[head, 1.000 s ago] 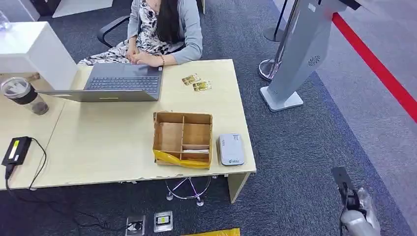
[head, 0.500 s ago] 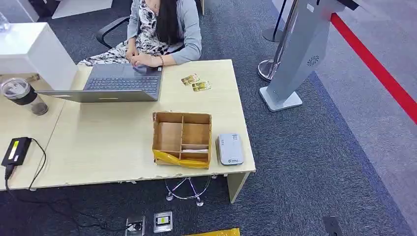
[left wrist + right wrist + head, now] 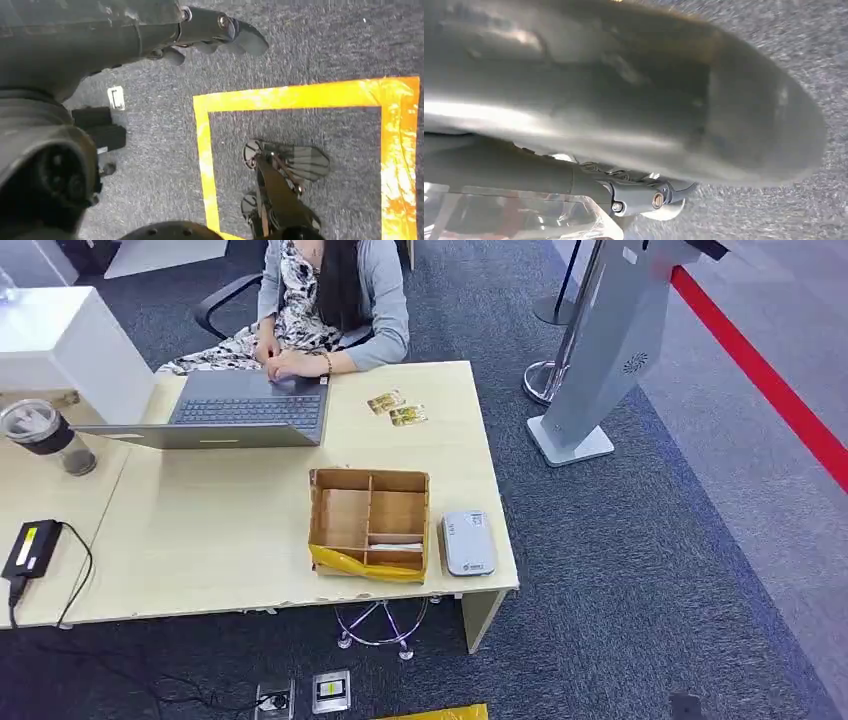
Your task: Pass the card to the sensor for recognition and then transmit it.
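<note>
The left hand [image 3: 200,30] hangs over carpet, fingers [image 3: 240,37] open, holding nothing; right fingers' state cannot be told.

Cardboard organizer [image 3: 369,523] on desk [image 3: 200,540], grey sensor [image 3: 468,542] just beside; 2 cards [image 3: 398,408] near laptop [image 3: 235,410].

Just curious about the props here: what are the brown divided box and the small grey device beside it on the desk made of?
The brown divided box looks like matte corrugated cardboard: raw tan walls, slotted dividers, yellow tape on its front edge. The small grey device seems to be smooth moulded plastic, with rounded corners and an even sheen.
</note>
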You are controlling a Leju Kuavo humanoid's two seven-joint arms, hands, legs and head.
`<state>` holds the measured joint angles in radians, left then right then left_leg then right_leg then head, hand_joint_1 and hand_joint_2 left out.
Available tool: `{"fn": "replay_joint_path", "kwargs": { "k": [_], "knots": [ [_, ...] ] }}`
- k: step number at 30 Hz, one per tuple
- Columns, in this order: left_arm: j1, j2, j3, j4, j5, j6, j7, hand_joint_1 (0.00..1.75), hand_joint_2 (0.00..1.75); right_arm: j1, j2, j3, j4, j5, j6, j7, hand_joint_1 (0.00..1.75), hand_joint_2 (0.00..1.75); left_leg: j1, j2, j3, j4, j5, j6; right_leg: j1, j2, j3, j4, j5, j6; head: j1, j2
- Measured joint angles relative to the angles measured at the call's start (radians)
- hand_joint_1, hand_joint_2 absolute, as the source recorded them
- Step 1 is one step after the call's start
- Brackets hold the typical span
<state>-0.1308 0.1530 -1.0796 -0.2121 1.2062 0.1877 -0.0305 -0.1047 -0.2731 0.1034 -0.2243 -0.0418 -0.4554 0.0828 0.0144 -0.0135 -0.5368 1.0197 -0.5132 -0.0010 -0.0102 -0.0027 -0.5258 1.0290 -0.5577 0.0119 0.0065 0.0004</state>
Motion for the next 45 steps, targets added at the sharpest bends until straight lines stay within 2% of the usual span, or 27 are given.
{"fn": "replay_joint_path", "kwargs": {
  "k": [7, 12, 27, 32, 45],
  "knots": [
    [0.0, 0.004, 0.0, 0.0, 0.003, 0.014, 0.036, 0.0, 0.0, 0.0, 0.009, 0.005, 0.002, 0.067, 0.011, -0.02, 0.0, 0.0, 0.0, 0.0, 0.0, 0.0, 0.0, 0.0, 0.0, 0.0, 0.0, 0.0, 0.0, 0.0, 0.0, 0.0],
    [-0.001, 0.006, 0.0, 0.0, -0.006, 0.019, 0.035, 0.0, 0.0, 0.0, 0.014, 0.025, 0.004, 0.107, 0.008, -0.025, 0.0, 0.0, 0.0, 0.0, 0.0, 0.0, 0.0, 0.0, 0.0, 0.0, 0.0, 0.0, 0.0, 0.0, 0.0, 0.0],
    [-0.001, 0.008, 0.0, 0.0, -0.002, 0.013, 0.021, 0.0, 0.0, 0.001, 0.019, 0.045, 0.005, 0.098, 0.009, -0.027, 0.0, 0.0, 0.0, 0.0, 0.0, 0.0, 0.0, 0.0, 0.0, 0.0, 0.0, 0.0, 0.0, 0.0, 0.0, 0.0],
    [-0.001, 0.012, 0.0, 0.0, 0.002, -0.014, 0.035, 0.0, 0.0, 0.0, 0.026, 0.052, 0.005, 0.106, 0.011, -0.035, 0.0, 0.0, 0.0, 0.0, 0.0, 0.0, 0.0, 0.0, 0.0, 0.0, 0.0, 0.0, 0.0, 0.0, 0.0, 0.0],
    [-0.001, 0.011, 0.0, 0.0, 0.018, 0.032, 0.061, 0.0, 0.0, -0.006, 0.034, 0.079, 0.005, 0.126, 0.027, -0.03, 0.0, 0.0, 0.0, 0.0, 0.0, 0.0, 0.0, 0.0, 0.0, 0.0, 0.0, 0.0, 0.0, 0.0, 0.0, 0.0]
  ]
}}
